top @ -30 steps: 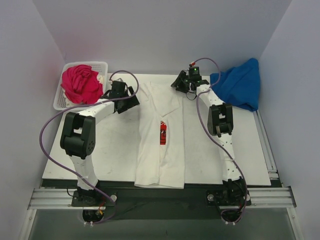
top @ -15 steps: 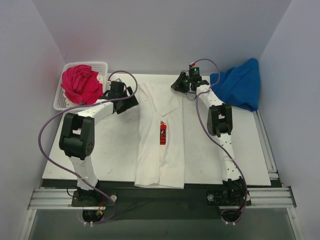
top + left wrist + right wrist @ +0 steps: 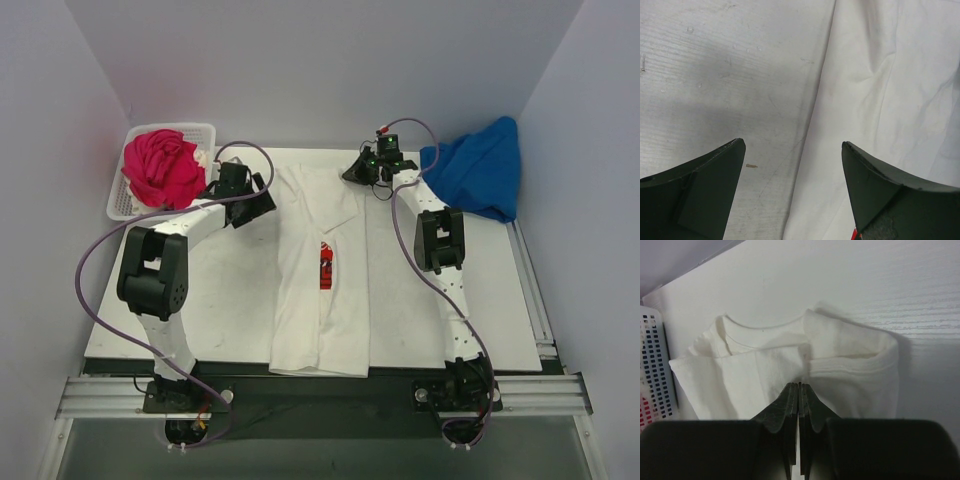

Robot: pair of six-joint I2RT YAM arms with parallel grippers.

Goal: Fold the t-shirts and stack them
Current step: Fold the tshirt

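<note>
The white t-shirt lies in the middle of the tabletop, folded lengthwise into a long strip that runs from 6 to 12 o'clock, with its red print showing at the central fold. At the strip's 1 o'clock corner, beside the collar, the right claw is clenched, its tips pinching a folded edge of the white cloth. The left claw hangs released at the shirt's 10 o'clock side, jaws spread wide over the line where cloth meets bare tabletop. A blue t-shirt sits heaped at the tabletop's 2 o'clock corner. A magenta-pink t-shirt fills the white lattice basket at 10 o'clock.
</note>
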